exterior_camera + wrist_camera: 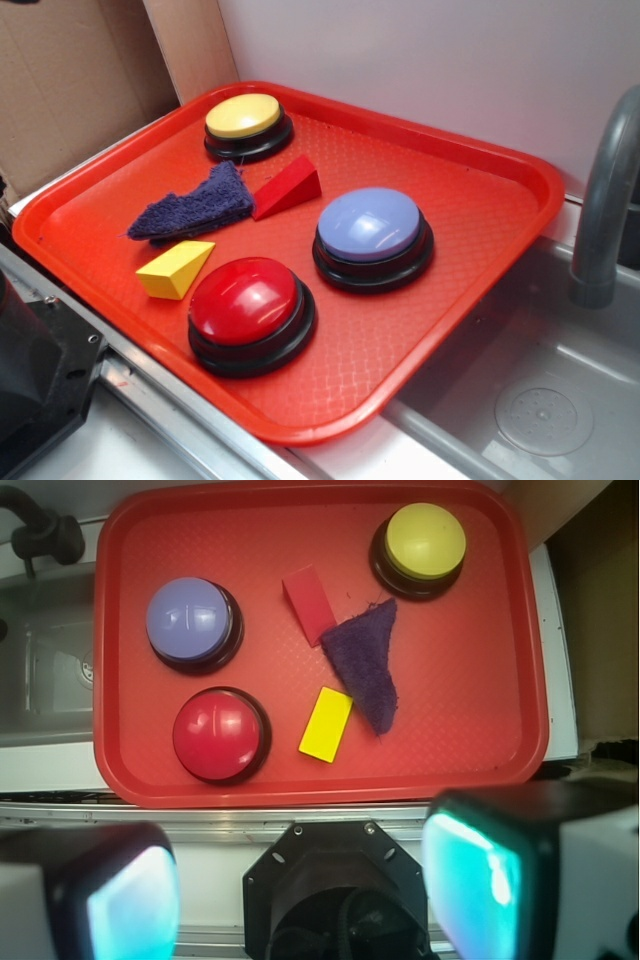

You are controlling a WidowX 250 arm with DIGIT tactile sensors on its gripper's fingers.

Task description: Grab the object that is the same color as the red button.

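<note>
**Three buttons and two small blocks on a red tray**

Three round buttons sit on the red tray (480, 190). In the outside view, the red button (246, 300) is at the lower middle, the blue button (371, 225) is to its right, and the yellow button (244, 116) is at the top. The little red block (287, 187) lies in the middle of the tray, touching the purple cloth (195, 205) on its left. A yellow block (175, 268) sits just beside the red button.

In the wrist view, the gripper (300, 890) is at the bottom of the frame, off the tray. Its two fingers (470, 870) are wide apart and hold nothing. The red block (308, 604) is well apart from them, near the top middle.
</note>
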